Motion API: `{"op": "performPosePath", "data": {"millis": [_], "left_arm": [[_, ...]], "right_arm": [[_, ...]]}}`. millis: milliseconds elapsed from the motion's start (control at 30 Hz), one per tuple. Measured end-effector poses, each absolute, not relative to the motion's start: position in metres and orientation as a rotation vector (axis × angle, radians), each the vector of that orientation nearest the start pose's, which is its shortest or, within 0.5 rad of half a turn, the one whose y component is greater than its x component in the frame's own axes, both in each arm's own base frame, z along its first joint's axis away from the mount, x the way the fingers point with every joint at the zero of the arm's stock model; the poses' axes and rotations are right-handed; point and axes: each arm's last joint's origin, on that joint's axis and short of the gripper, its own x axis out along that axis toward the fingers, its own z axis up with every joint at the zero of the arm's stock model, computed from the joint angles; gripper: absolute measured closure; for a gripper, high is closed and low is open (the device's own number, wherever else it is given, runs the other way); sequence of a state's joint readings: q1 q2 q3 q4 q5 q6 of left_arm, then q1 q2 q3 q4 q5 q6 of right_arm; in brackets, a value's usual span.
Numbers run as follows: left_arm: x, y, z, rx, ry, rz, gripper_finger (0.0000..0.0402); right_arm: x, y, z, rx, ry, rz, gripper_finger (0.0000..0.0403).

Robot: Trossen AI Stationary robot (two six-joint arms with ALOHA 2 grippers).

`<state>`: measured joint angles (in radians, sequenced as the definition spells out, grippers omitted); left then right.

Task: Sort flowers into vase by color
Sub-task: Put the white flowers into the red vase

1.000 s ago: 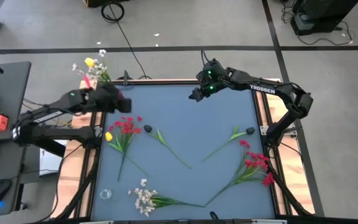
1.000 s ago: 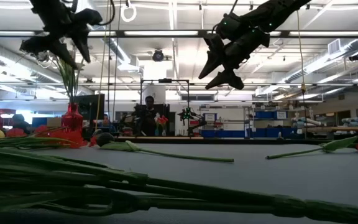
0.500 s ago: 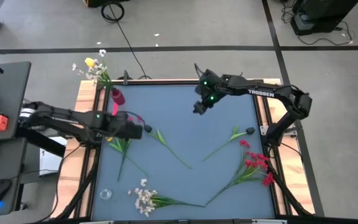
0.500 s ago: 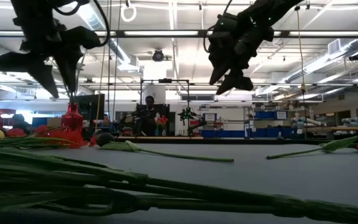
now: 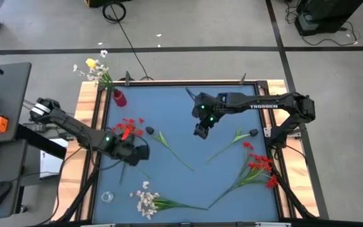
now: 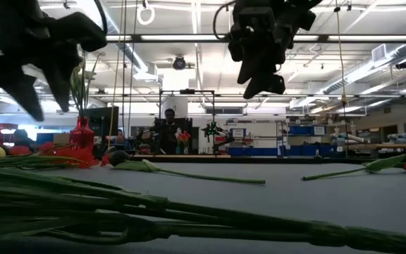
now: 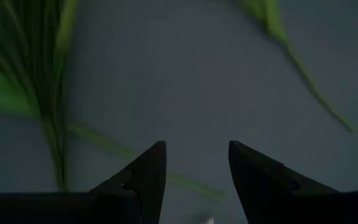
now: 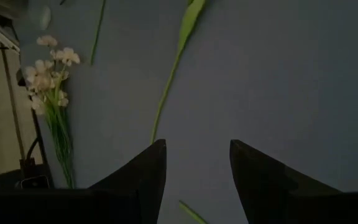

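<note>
The red vase (image 5: 118, 98) stands at the table's far left corner and holds white blossoms and a yellow flower (image 5: 92, 64). Lying flat on the blue table are a red spray (image 5: 128, 126), a dark-bud stem (image 5: 169, 146), a second dark-bud stem (image 5: 235, 140), red sprays (image 5: 260, 167) at the right, and a white cluster (image 5: 147, 202) at the near edge. My left gripper (image 5: 135, 153) hovers open above the red spray's stems (image 7: 51, 118). My right gripper (image 5: 200, 130) hangs open over mid-table, above a green stem (image 8: 169, 87).
A small clear object (image 5: 108, 197) lies near the near left corner. Wooden rails (image 5: 88, 157) border the table's sides. Bare blue surface shows between the two dark-bud stems (image 5: 197, 148). A person (image 6: 166, 130) stands far off in the room behind the table.
My left gripper has swung from beside the vase toward the near edge, passing over the red spray's blossoms to its stems. My right gripper has moved from the far edge toward the table's middle. No flower has moved.
</note>
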<state>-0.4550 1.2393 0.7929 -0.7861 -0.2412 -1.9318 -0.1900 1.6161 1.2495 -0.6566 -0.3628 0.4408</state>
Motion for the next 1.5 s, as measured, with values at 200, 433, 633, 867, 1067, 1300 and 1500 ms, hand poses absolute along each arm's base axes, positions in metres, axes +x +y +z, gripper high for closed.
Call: {"op": "performPosePath", "data": {"millis": [200,433,633,867,1067,1300,1500], "left_arm": [[0.186,-0.109,0.206,-1.293,0.984,0.892,0.0223],[0.172,-0.107,0.203,-1.12,1.073,0.936,0.0223],[0.167,-0.109,0.202,-1.01,1.114,0.889,0.0223],[0.144,-0.115,0.174,-0.961,1.101,0.932,0.0223],[0.136,-0.115,0.159,-0.987,1.09,0.944,0.0223],[0.139,-0.116,0.149,-1.034,1.038,0.879,0.023],[0.135,-0.112,0.141,-1.013,1.039,0.882,0.026]], "right_arm": [[0.336,-0.023,0.257,0.677,0.983,-0.071,0.0217],[0.345,0.008,0.262,0.751,0.895,-0.128,0.0218],[0.35,0.026,0.267,0.924,0.794,-0.245,0.0218],[0.343,0.065,0.266,1.015,0.788,-0.322,0.0218],[0.328,0.119,0.266,1.095,0.776,-0.348,0.0218],[0.313,0.152,0.266,1.158,0.706,-0.418,0.0218],[0.308,0.162,0.266,1.182,0.658,-0.452,0.0218]]}}
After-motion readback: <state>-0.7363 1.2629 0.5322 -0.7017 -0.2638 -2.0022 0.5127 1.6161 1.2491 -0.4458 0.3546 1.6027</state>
